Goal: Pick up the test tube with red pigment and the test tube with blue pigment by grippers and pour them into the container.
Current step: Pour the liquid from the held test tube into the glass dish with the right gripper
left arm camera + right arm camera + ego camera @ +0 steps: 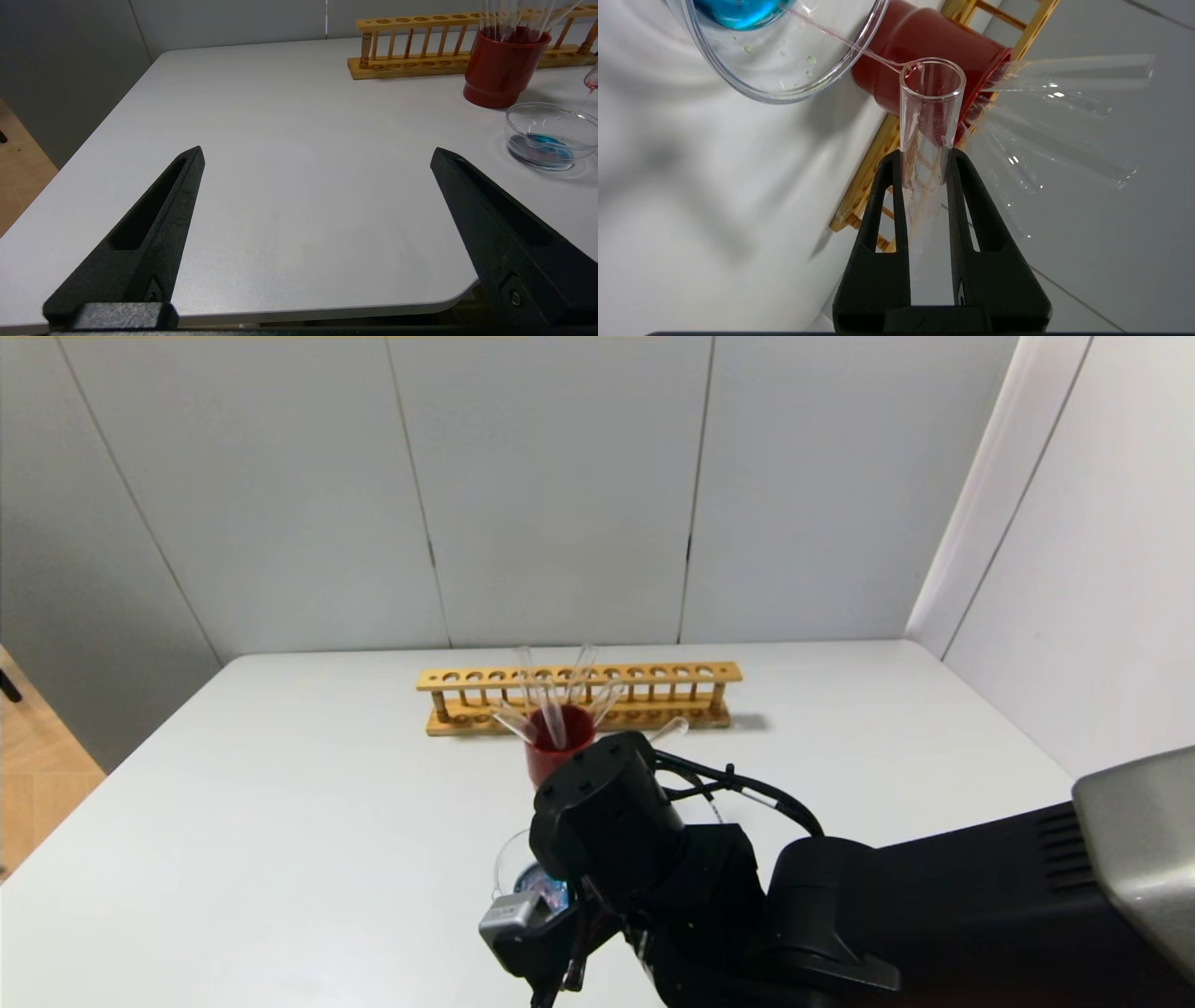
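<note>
My right gripper [924,156] is shut on the test tube with red pigment [931,107], which is tipped mouth-down. A thin red stream runs from its mouth into the clear container [784,70], which holds blue liquid. In the head view my right arm [653,859] covers most of the container [512,868], and the tube's rounded end [670,730] sticks out behind the arm. My left gripper [317,158] is open and empty over the table's near left part. I cannot pick out the test tube with blue pigment.
A dark red cup [560,747] with several clear tubes fanned out of it stands just behind the container. A wooden tube rack [579,695] runs across behind the cup. Wall panels close off the back and right sides.
</note>
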